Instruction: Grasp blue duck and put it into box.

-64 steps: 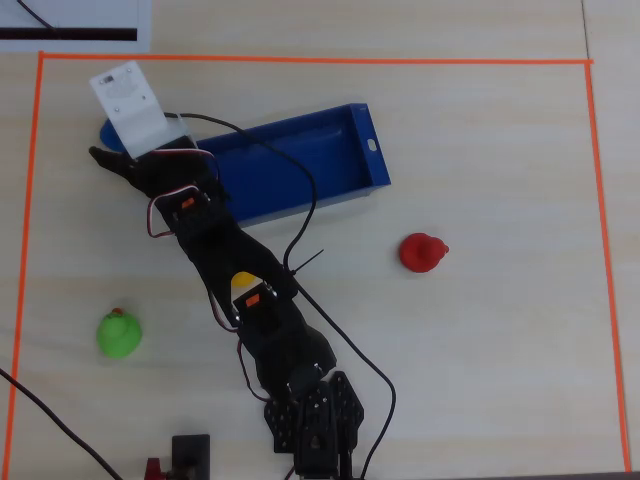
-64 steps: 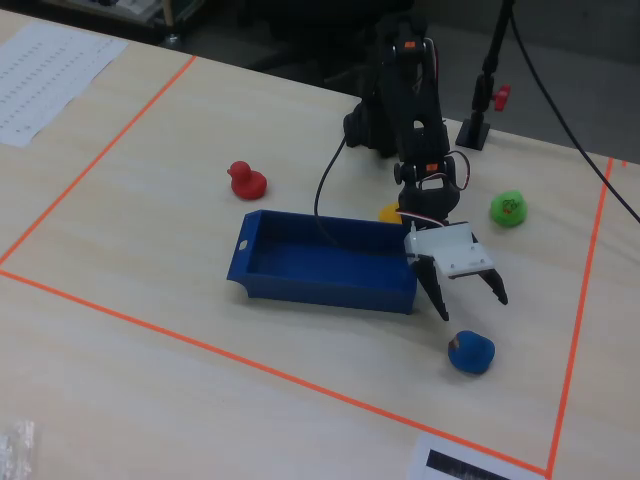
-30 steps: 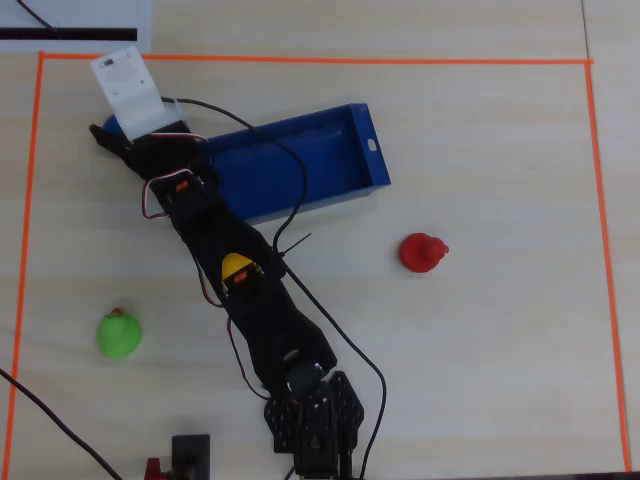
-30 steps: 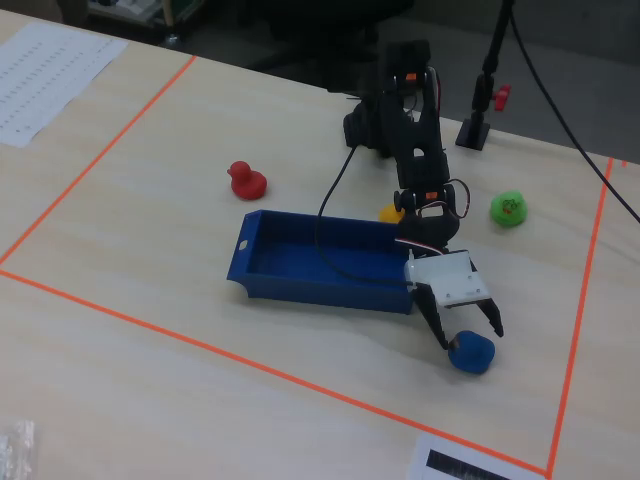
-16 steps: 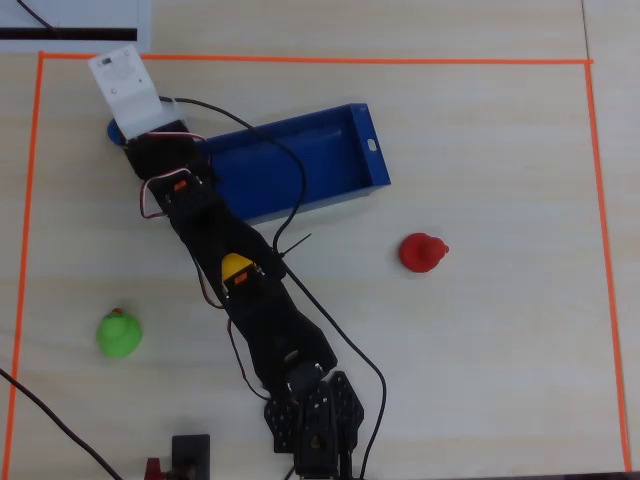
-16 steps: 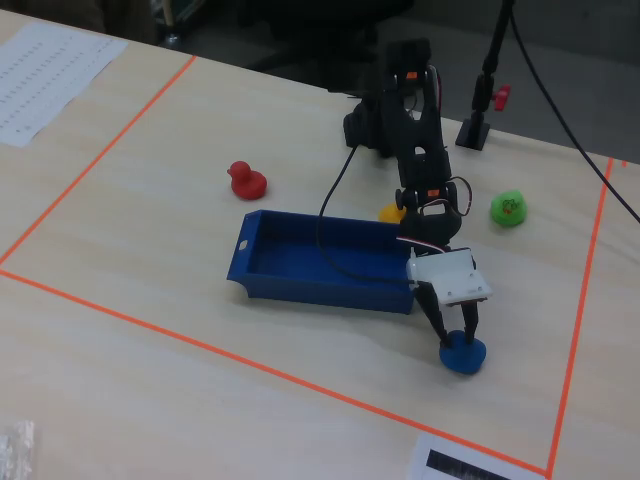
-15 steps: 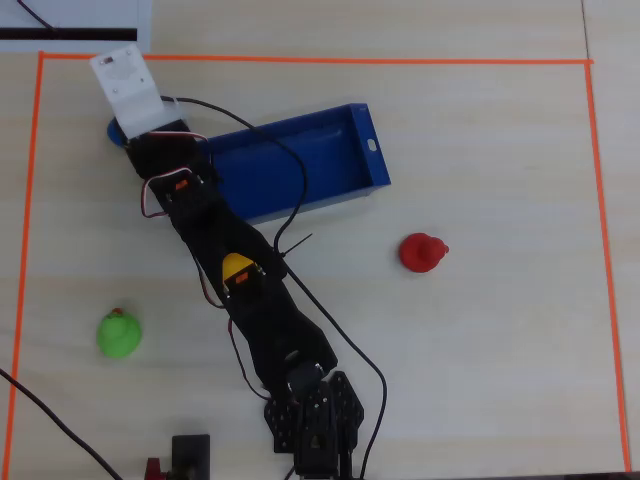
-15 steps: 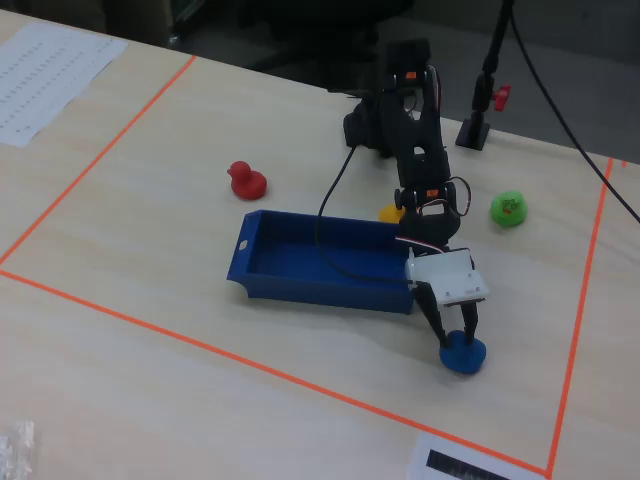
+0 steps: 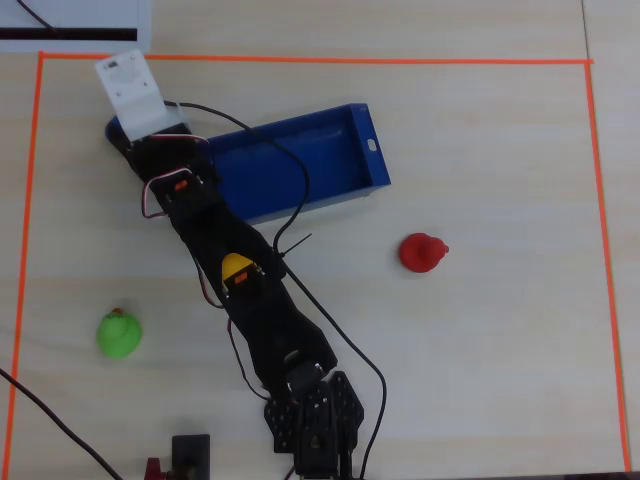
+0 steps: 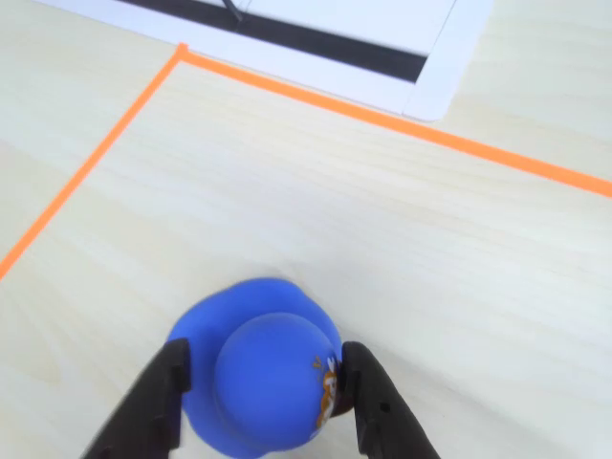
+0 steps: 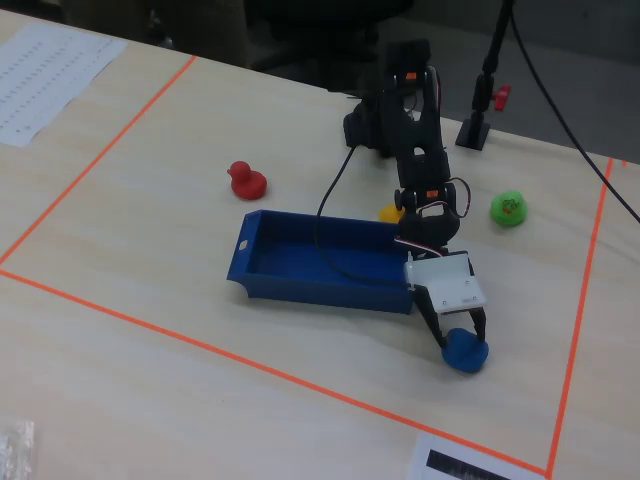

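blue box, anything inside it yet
No duck lies in the box; only a black cable crosses above its floor in the fixed view. Overhead, the arm covers its left end. The blue duck sits outside, between the gripper fingers.

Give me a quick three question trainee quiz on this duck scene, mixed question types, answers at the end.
1. True or false: the blue duck already lies inside the box.
2. Which duck sits nearest the box's slotted end in the overhead view? A green duck B red duck C yellow duck
3. Fill in: the pincer has a finger on each ____ of the blue duck.

Key: 1 false; 2 B; 3 side
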Available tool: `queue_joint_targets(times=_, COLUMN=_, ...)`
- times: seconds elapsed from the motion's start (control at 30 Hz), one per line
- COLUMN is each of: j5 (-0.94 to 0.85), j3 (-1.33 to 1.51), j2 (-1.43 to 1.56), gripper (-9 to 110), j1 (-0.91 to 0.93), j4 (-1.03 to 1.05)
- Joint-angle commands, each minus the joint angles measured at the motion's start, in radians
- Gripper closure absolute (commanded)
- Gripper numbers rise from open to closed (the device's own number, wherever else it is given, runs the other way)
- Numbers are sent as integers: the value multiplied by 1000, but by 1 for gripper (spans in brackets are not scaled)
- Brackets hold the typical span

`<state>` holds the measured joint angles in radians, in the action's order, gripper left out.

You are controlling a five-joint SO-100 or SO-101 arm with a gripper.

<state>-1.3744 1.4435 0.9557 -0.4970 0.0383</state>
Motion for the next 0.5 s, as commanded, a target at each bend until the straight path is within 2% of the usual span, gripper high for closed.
queue_joint_targets(times=0.0, j5=11, j3=-49, j2=21, gripper=102, j1=-15, j4=92)
queue_joint_targets(times=0.17, j5=87, j3=-137, j2=35, gripper=102, j1=-8, j4=210)
queue_joint_targets(times=0.47, j5=293, j3=-462, j2=179, gripper=102, j1=35, j4=568)
